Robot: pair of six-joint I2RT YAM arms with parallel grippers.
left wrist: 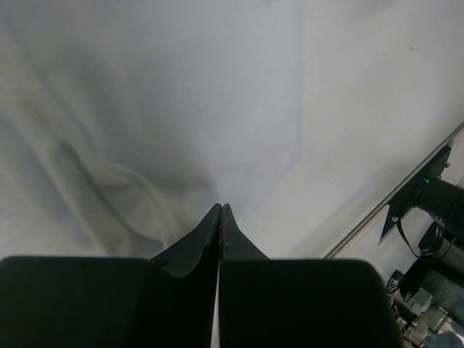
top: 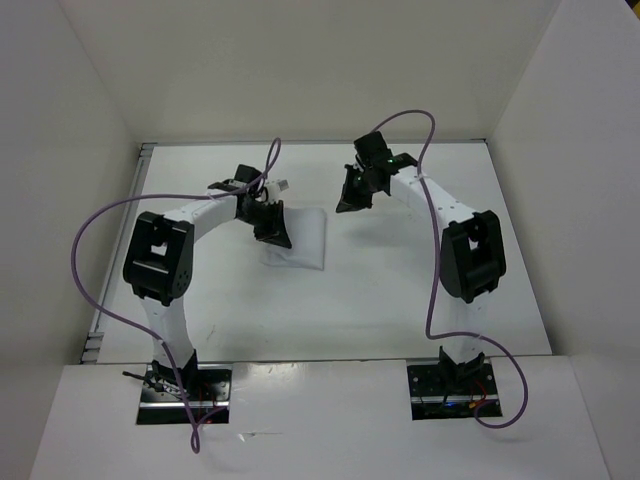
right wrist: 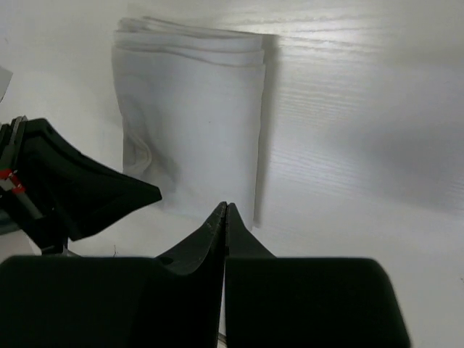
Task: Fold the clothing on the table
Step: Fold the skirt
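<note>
White walls (top: 60,150) box in the worktop (top: 400,300), where the clothing (top: 305,240) lies as a narrow layered stack, so I judge the folding all but done; the next move calls for adjusting the stack's left side with my left tool. My left tool (top: 272,232) is closed tight, angled down with the stack's edge just beneath its tips, and whether it pinches cloth I cannot tell; my right tool (top: 350,198) is closed on nothing, the stack ahead of it and apart.
</note>
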